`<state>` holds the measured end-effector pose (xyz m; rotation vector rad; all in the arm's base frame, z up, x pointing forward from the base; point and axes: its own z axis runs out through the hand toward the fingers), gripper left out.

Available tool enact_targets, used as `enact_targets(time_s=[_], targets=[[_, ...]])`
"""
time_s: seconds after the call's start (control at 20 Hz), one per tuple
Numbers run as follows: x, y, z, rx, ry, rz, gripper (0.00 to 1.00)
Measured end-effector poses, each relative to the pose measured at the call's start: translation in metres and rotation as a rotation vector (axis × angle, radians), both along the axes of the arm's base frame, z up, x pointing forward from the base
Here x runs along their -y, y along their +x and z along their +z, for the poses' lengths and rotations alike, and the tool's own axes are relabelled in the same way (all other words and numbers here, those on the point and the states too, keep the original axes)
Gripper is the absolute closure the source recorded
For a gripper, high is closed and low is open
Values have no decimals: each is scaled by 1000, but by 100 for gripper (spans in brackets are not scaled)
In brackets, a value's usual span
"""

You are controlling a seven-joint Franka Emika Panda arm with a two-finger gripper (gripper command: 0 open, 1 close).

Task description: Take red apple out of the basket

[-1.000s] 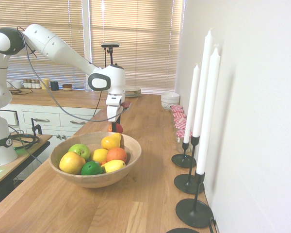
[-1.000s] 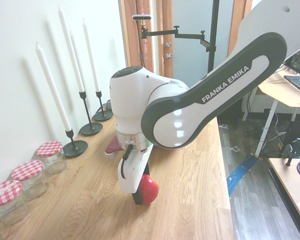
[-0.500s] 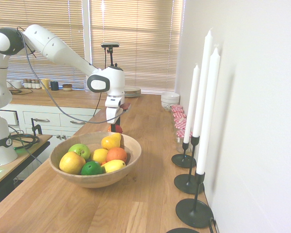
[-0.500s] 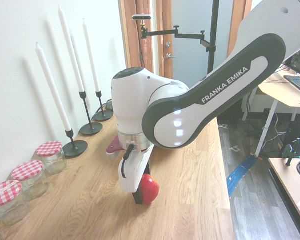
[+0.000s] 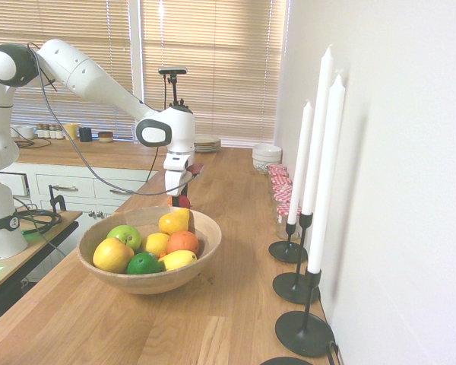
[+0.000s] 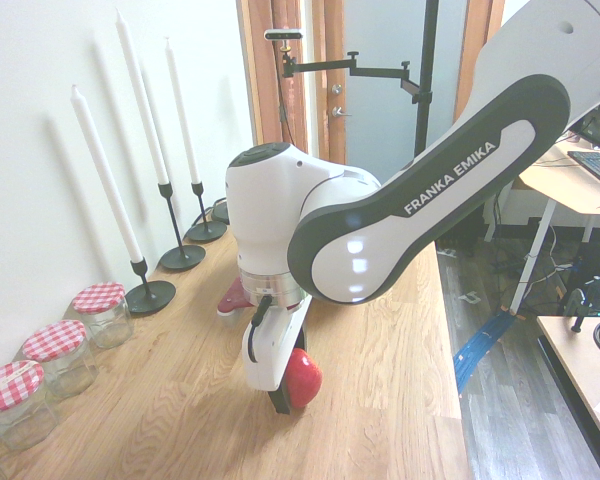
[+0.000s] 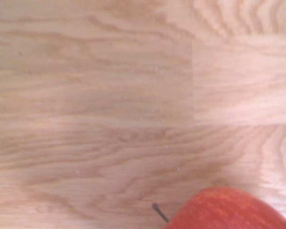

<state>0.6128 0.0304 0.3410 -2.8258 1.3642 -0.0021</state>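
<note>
Red apple: round, glossy, faintly yellow-streaked
Wrist view alone: dark stem
First exterior view alone: fruit-filled basket
Pincer: cannot tell whether gripping

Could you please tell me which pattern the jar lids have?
Red-and-white checks on the jar lids, seen best in the second exterior view.

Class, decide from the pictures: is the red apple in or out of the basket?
Out: the apple is beyond the basket's rim.
</note>
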Motion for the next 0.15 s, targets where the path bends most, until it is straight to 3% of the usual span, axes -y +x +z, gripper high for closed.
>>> enact_targets(time_s=[0.15], targets=[[1, 0, -1, 1, 0, -4, 0]])
